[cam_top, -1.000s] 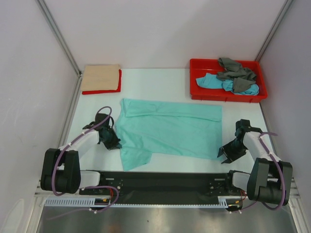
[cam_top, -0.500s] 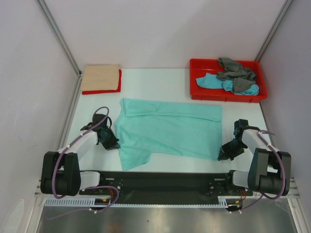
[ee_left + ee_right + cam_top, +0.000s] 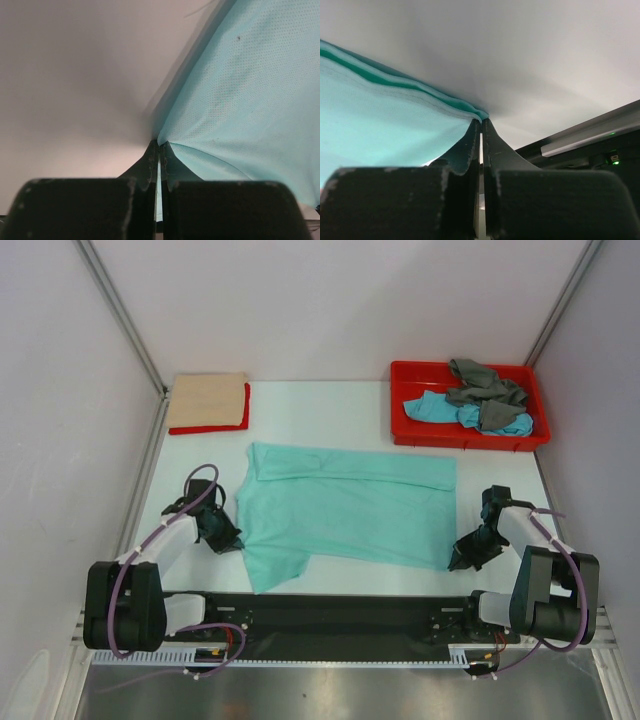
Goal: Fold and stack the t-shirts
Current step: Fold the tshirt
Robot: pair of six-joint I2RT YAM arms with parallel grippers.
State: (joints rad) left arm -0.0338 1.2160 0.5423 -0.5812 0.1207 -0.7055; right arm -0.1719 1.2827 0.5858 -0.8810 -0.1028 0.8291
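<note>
left hand [image 3: 224, 535] and right hand [image 3: 461, 559] both pinch just thin edges of the mint-green t-shirt [image 3: 350, 510], so I reckon 1 could slip mid-lift.

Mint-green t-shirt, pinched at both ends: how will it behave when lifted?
Probably floppy: the mint-green cloth t-shirt lies flat and creased, so its middle should sag between the left gripper and right gripper. Likely light: the weave looks thin and finely perforated.

The right hand [image 3: 460, 561] has moved in and pinched shut on the near-right corner of the mint-green t-shirt [image 3: 350, 515].
</note>
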